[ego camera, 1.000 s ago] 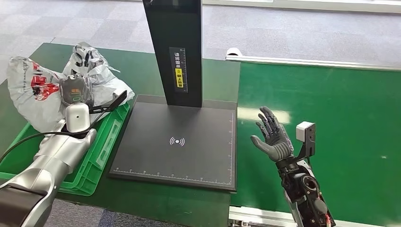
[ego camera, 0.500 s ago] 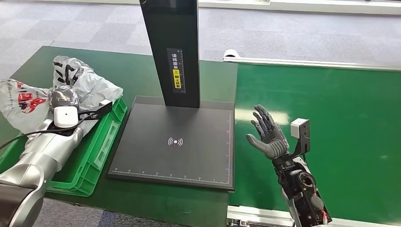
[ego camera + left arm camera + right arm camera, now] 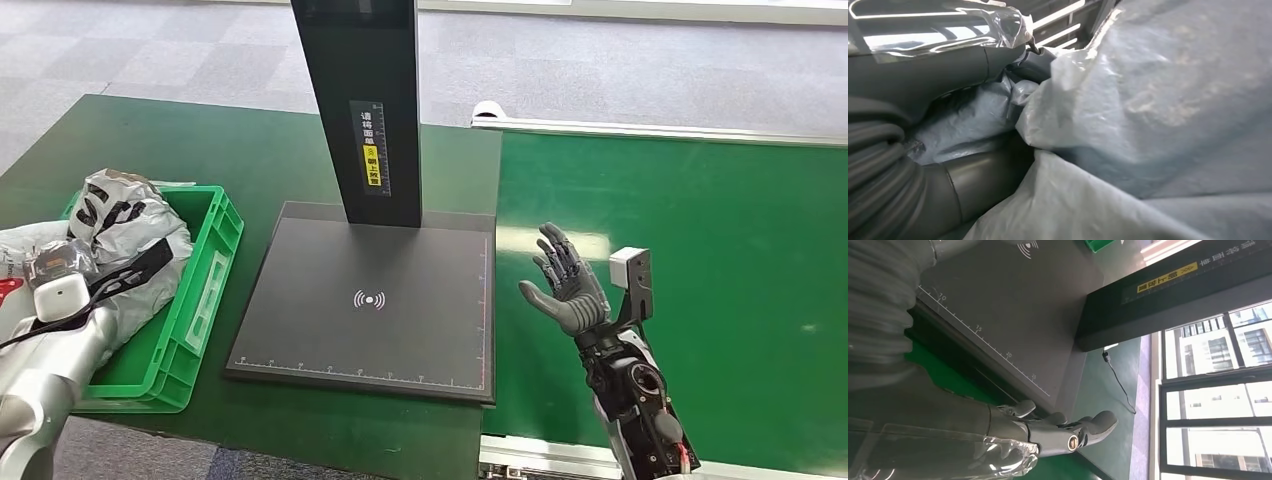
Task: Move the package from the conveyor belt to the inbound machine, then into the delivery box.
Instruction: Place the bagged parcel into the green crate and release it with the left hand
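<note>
- The table [image 3: 250, 140] is covered in dark green and carries the machine and the box side by side, so that one arm's reach seems enough to go from one to the other.
- The conveyor belt [image 3: 720, 230] lies on the right, and no package is seen on it.
- The inbound machine [image 3: 370, 310] is a flat black plate with a tall black column [image 3: 360, 100]; its plate is bare, so the scanning step is judged to be done.
- The delivery box [image 3: 195, 300] is a green crate at the left edge of the table, just beside the plate.
- The package [image 3: 120, 225], a crumpled grey plastic bag, is held over and partly inside the box, probably to be let down there.
- The left hand [image 3: 60, 265] is closed around the package; in the left wrist view the thumb [image 3: 918, 70] is pressed into the folds of the bag.
- The right hand [image 3: 565, 285] is held above the belt with its fingers spread and nothing in it, probably kept out of the way.
</note>
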Motion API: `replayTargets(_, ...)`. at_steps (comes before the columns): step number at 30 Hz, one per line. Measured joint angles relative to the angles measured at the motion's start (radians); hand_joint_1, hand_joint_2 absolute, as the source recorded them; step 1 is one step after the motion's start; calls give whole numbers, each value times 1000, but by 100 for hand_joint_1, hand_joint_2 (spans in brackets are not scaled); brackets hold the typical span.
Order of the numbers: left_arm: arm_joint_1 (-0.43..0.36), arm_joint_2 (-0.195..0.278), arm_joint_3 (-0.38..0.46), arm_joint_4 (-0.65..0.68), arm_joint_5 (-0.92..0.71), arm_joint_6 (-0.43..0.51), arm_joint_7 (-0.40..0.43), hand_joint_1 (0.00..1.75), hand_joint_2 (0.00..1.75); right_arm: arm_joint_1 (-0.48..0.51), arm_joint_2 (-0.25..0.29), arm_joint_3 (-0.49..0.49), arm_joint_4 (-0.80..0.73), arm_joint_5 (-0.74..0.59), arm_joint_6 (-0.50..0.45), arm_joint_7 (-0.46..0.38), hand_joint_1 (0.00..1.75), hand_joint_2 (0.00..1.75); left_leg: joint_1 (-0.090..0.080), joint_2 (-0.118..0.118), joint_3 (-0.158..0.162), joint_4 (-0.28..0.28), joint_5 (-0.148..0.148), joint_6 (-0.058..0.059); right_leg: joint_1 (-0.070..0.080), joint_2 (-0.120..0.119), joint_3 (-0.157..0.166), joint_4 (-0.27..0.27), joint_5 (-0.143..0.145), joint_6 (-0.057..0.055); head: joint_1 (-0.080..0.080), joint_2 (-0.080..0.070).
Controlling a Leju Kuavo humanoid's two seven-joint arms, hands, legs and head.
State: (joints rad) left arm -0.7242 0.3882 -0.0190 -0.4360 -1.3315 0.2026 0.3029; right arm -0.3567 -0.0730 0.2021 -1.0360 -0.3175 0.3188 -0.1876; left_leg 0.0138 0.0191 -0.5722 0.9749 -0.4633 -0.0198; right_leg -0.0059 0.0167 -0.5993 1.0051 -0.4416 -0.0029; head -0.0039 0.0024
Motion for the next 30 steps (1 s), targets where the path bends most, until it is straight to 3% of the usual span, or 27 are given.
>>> replayTargets(2, 14, -2, 36, -20, 36, 29, -35, 171, 175, 2, 0, -2, -1, 0, -5, 3, 0, 175, 0, 0, 0, 0, 0, 0, 0, 0, -1, 0, 0, 0, 0, 0)
replayTargets(6, 41, -31, 123, -85, 173, 70, -177, 5, 175, 13, 0, -5, -12, -2, -11, 7, 0, 175, 0, -4, -1, 0, 0, 0, 0, -2, -1, 0, 0, 0, 0, 0)
replayTargets(15, 80, -91, 211, -198, 423, 65, -362, 0, 175, 16, 1, -5, -14, -9, -6, 11, 0, 175, 0, -7, -2, 0, 0, 0, 0, -5, -1, 0, 0, 1, 0, 0)
replayTargets(19, 101, -111, 211, -242, 503, -9, -397, 0, 0, 14, 1, -4, -14, -14, -2, 11, 0, 175, 0, -7, -3, 0, 0, 0, 0, -6, -1, 0, 0, 1, 0, 0)
replayTargets(23, 126, -119, 183, -270, 526, -97, -383, 0, 0, 5, 1, -3, -7, -15, 7, 11, 0, 175, 0, -7, -3, 0, 0, 0, 0, -6, -1, 0, 0, 1, 0, 0)
replayTargets(30, 138, -121, 129, -277, 494, -135, -373, 0, 0, -7, 1, -3, 7, -11, 16, 11, 0, 175, 0, -9, -3, 0, 0, 0, 0, -7, -1, 0, 0, 1, 0, 0)
